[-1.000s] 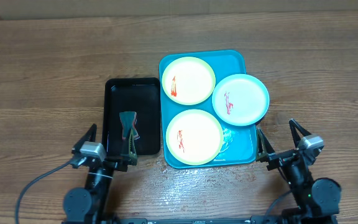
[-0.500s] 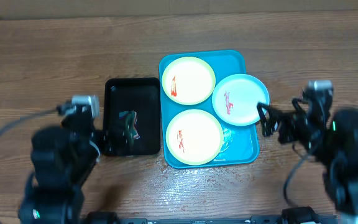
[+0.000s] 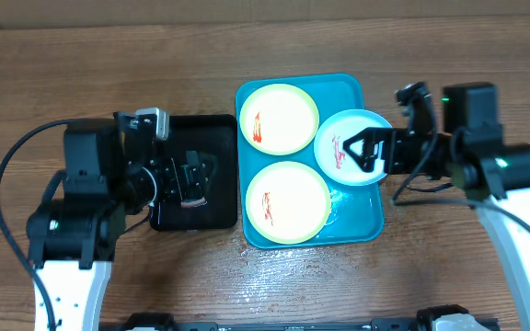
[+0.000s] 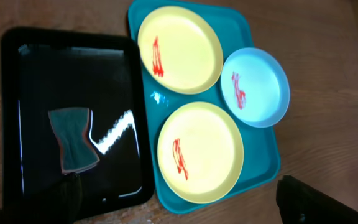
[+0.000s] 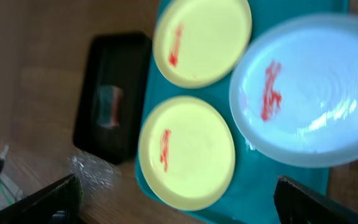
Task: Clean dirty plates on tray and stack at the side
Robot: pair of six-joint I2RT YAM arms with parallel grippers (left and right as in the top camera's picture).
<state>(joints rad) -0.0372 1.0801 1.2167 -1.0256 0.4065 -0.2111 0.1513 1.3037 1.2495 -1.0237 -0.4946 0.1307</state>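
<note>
Plates (image 3: 274, 110), overhead: three round plastic ones on the large turquoise rectangular plastic tray (image 3: 350, 85), mid-table on the brown wooden table (image 3: 81, 83). First pale yellow-green plate (image 3: 283, 129) at the tray's 11 o'clock, second pale yellow-green plate (image 3: 288, 202) at 7 o'clock, light blue plate (image 3: 357, 121) at 3 o'clock, overhanging the right rim. Red smear on each. Smaller black rectangular plastic tray (image 3: 168, 129) just beside the turquoise one, at its 9 o'clock. Left gripper (image 3: 196, 179) above the black tray, jaws spread wide, nothing held. Right gripper (image 3: 355, 152) above the blue plate, likewise wide and empty.

Left wrist view: tray (image 4: 263, 171) with yellow-green plates (image 4: 180, 50) (image 4: 201, 152) at 12 and 6 o'clock, blue plate (image 4: 257, 87) at 3 o'clock. Black tray (image 4: 36, 68) at 9 o'clock, a small dark green pinched pad (image 4: 73, 140) lying in it. Dark fingers (image 4: 316, 202) far apart at the bottom edge.

Right wrist view, blurred: blue plate (image 5: 306, 99) at 2 o'clock, yellow-green plates (image 5: 204, 40) (image 5: 187, 152) on the tray (image 5: 247, 205), black tray (image 5: 114, 93) at 9 o'clock. Fingers (image 5: 48, 199) wide apart, gripping nothing.
</note>
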